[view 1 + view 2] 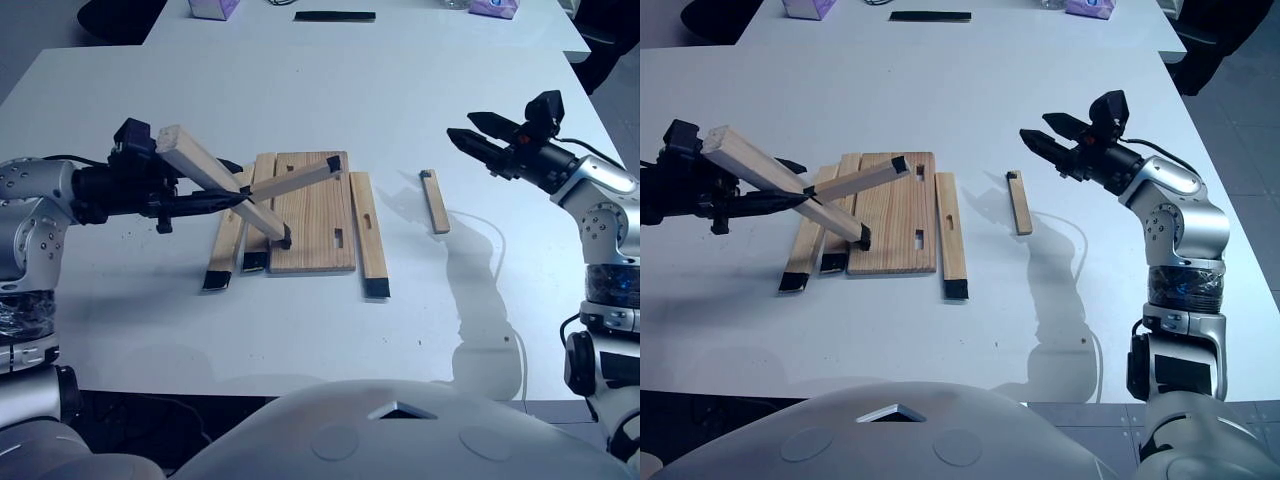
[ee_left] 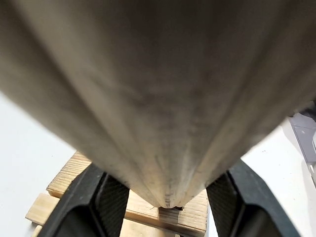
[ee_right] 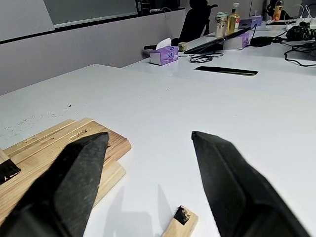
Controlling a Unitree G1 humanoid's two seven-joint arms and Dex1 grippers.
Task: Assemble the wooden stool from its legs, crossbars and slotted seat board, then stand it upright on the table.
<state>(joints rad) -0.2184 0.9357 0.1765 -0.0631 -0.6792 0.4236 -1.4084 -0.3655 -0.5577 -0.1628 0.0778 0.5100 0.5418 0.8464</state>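
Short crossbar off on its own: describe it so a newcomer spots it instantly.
On the white table, find the slotted seat board in the middle. To the robot's right of it, past the long leg lying beside the board, the short crossbar lies flat. It is the shortest piece and touches no other wood.

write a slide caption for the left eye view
Left gripper holds a stool leg tilted, its capped end on the seat board; open right gripper hovers near a crossbar.
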